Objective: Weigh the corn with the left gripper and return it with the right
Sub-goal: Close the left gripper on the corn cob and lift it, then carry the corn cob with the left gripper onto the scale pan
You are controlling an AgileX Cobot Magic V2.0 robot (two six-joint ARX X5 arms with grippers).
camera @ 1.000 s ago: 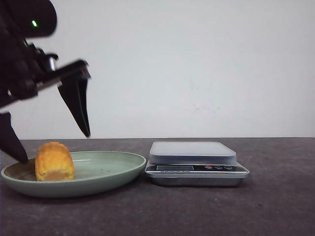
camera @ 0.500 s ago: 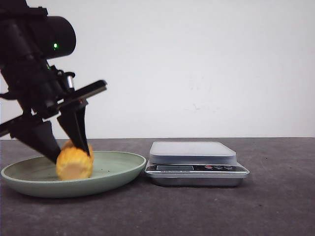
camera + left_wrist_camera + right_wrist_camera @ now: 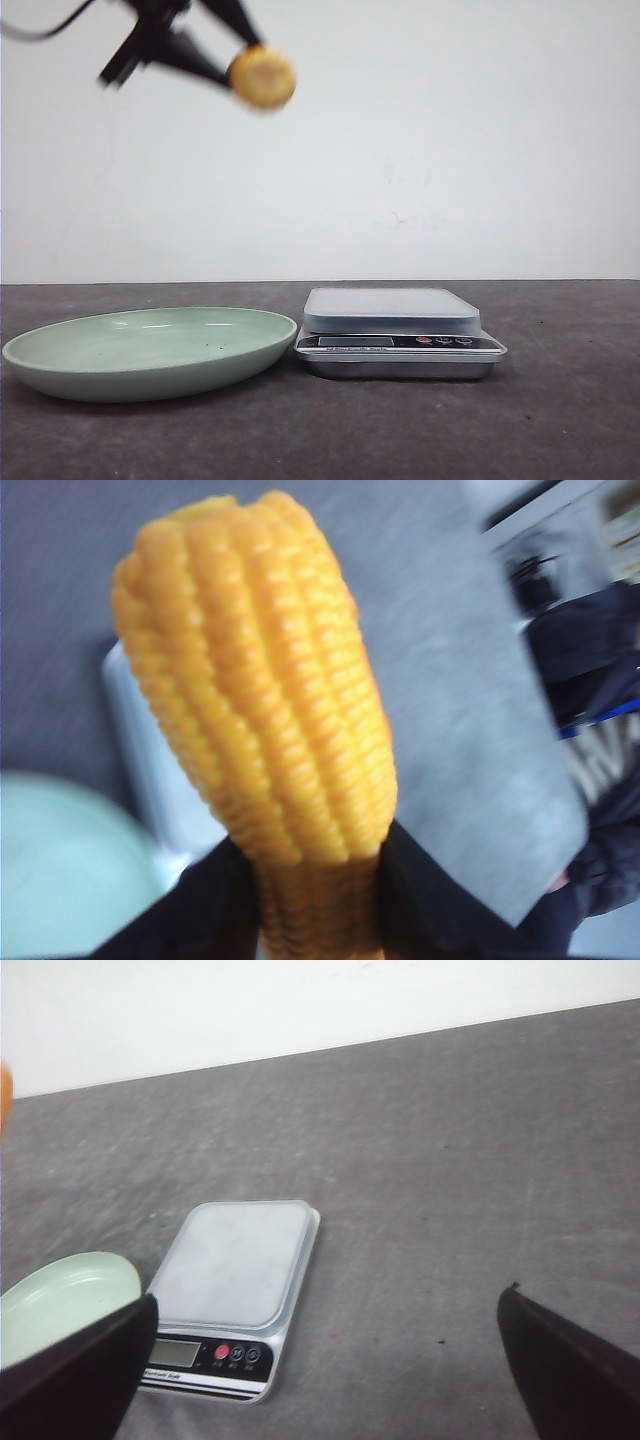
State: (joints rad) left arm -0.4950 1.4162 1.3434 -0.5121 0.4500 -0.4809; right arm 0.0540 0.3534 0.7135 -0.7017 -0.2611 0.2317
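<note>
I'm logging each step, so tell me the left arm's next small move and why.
Probably carry the corn rightward and lower it onto the scale. The left end effector grips it high above the plate, still left of the scale's bare platform.

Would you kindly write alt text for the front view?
The left gripper holds the corn high above a table. Below sit an empty green plate and a digital scale, side by side.
</note>
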